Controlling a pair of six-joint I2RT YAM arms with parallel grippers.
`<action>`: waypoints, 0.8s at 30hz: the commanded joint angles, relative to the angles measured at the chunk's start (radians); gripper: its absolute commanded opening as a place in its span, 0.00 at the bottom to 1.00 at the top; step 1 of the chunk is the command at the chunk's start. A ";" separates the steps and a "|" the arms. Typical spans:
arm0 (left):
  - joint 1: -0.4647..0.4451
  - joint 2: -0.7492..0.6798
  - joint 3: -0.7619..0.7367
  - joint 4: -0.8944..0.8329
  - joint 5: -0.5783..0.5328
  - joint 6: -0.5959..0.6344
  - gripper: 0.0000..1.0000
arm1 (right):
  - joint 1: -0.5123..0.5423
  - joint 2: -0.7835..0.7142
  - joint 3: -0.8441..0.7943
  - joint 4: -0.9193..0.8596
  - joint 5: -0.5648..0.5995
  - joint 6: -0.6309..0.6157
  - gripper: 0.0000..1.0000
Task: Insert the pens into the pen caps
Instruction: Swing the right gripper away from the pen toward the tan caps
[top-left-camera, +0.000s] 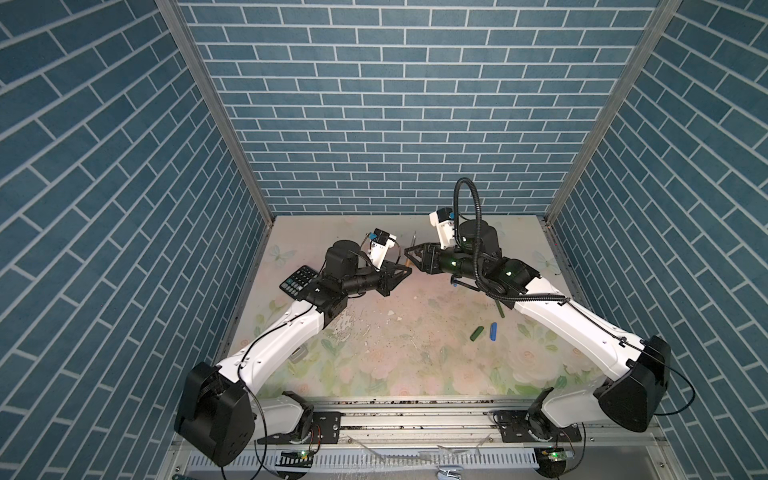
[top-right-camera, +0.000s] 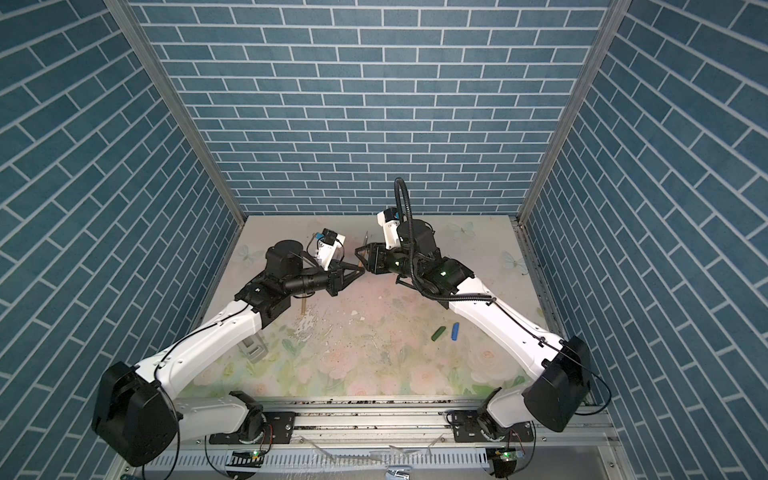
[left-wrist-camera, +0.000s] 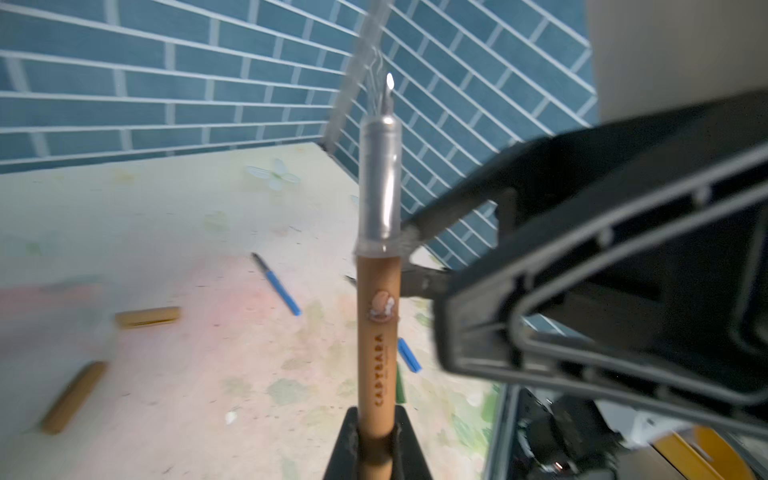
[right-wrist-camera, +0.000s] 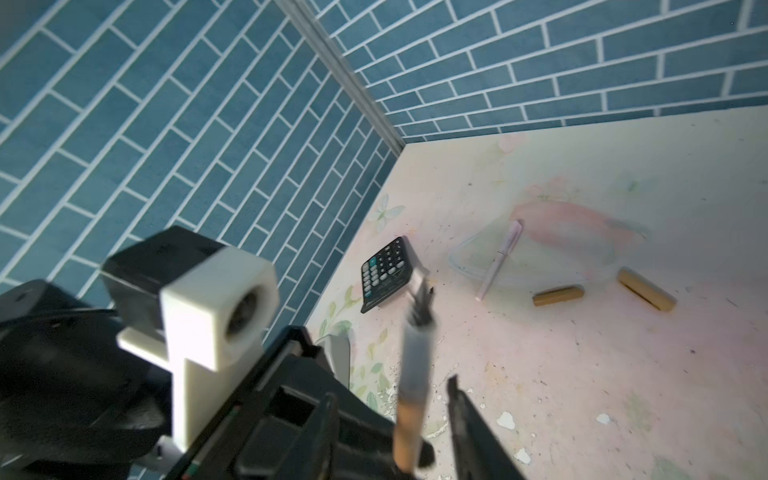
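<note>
My left gripper (left-wrist-camera: 376, 436) is shut on a gold-brown pen (left-wrist-camera: 376, 332), its clear grip and dark tip pointing away from the jaws. In both top views the two grippers meet at mid-table, left gripper (top-left-camera: 404, 272) and right gripper (top-left-camera: 409, 254). My right gripper (right-wrist-camera: 390, 411) is open, its fingers either side of that pen (right-wrist-camera: 409, 415) with gaps. On the table lie two gold-brown pen caps (right-wrist-camera: 559, 295) (right-wrist-camera: 646, 289), a pink-white pen (right-wrist-camera: 498, 259), a blue pen (left-wrist-camera: 276, 284), a blue cap (top-left-camera: 493, 331), a green cap (top-left-camera: 477, 333) and a green pen (top-left-camera: 500, 309).
A black calculator (top-left-camera: 299, 280) lies at the left beside the left arm. A grey object (top-right-camera: 253, 349) sits half under the left forearm. Another gold-brown stick (top-right-camera: 304, 305) shows under the left wrist. Blue brick walls close three sides.
</note>
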 joint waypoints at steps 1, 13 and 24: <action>0.040 -0.064 0.000 -0.108 -0.337 -0.010 0.00 | -0.014 0.043 0.055 -0.135 0.240 0.056 0.52; 0.152 -0.165 -0.025 -0.162 -0.568 -0.053 0.00 | -0.014 0.545 0.409 -0.384 0.296 0.083 0.65; 0.161 -0.202 -0.039 -0.147 -0.544 -0.055 0.00 | -0.013 0.841 0.639 -0.393 0.282 0.078 0.68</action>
